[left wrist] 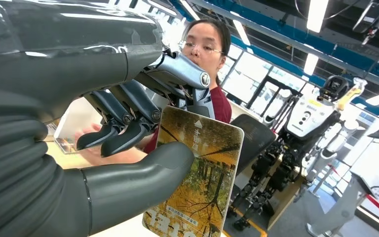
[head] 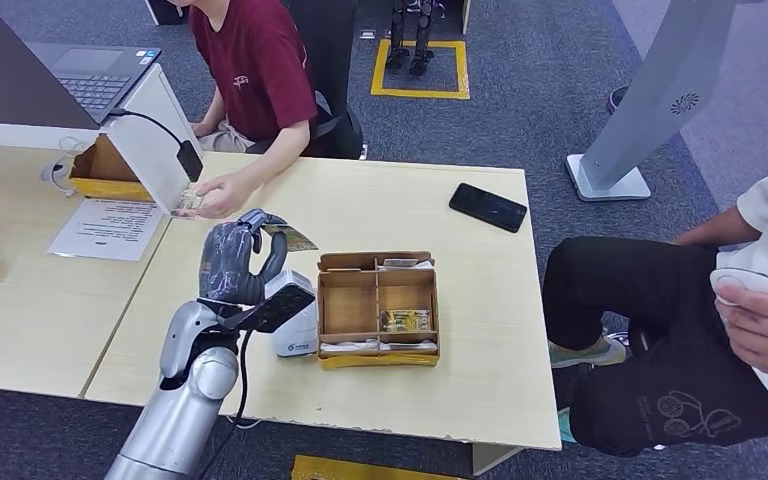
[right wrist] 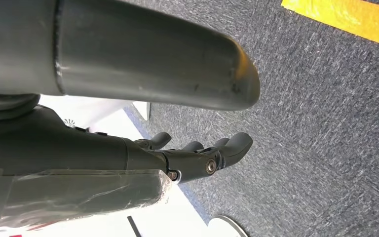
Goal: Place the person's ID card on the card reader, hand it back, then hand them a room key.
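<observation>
Left robot hand (head: 232,262) pinches room key card (left wrist: 200,183) above counter (head: 480,380), near person's hand (head: 222,195). Right robot hand (right wrist: 197,155) hangs empty, fingers apart. Tip: extend card fwd, release only once person grips it.

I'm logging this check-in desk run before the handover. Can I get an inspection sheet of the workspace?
Surface: pale wooden table, two tops joined.
Job's things: room key card pinched in left robot hand; white card reader; cardboard box of cards.
Clutter: black phone, paper sheet, laptop.
Robot hands: right robot hand hangs open above carpet.
Cables: black cable to white stand.
Surroundings: seated person's hand near the card; another person on the right.
</observation>
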Robot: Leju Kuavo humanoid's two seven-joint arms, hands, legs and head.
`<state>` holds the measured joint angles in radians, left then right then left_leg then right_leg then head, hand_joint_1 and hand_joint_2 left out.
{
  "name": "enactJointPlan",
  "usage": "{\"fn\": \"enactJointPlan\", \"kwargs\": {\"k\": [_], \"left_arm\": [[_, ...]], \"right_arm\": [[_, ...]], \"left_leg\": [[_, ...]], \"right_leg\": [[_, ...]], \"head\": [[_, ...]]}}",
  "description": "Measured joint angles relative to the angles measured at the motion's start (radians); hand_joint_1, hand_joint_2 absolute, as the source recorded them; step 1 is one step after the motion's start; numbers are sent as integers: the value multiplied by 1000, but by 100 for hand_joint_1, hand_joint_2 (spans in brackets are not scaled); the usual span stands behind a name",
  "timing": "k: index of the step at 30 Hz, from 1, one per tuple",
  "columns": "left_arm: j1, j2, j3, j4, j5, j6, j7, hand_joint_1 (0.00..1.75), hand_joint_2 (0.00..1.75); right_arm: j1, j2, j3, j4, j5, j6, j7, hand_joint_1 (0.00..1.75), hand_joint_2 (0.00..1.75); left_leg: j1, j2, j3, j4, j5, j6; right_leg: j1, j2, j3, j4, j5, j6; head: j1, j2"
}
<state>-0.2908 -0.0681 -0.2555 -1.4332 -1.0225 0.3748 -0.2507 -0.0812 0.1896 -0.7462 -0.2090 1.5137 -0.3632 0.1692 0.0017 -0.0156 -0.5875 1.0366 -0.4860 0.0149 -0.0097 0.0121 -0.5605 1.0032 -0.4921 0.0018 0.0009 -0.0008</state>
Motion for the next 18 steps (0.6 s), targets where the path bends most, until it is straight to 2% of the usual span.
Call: {"fn": "enactJointPlan", "kwargs": {"k": [6, 9, 16, 17, 18], "left_arm": [[-123, 16, 81, 107, -38, 31, 71, 175, 175], [-175, 21, 143, 189, -58, 72, 74, 175, 175], [-199, 27, 205, 271, -100, 115, 67, 175, 175], [-200, 27, 217, 289, -106, 120, 65, 152, 175], [-202, 26, 226, 302, -110, 124, 63, 144, 175]], "right_arm": [[-1, 0, 34, 0, 0, 1, -7, 0, 0], [-1, 0, 54, 0, 0, 2, -4, 0, 0], [-2, 0, 71, 0, 0, 4, -2, 0, 0], [-2, 0, 74, 0, 0, 4, -3, 0, 0], [-2, 0, 75, 0, 0, 3, -4, 0, 0]], "left_leg": [[0, 0, 0, 0, 1, -1], [0, 0, 0, 0, 2, -2], [0, 0, 0, 0, 2, -2], [0, 0, 0, 0, 2, -2], [0, 0, 0, 0, 2, -2]], "right_leg": [[0, 0, 0, 0, 2, -1], [0, 0, 0, 0, 2, -2], [0, 0, 0, 0, 2, -2], [0, 0, 0, 0, 2, -2], [0, 0, 0, 0, 2, -2]], "head": [[0, 0], [0, 0], [0, 0], [0, 0], [0, 0]]}}
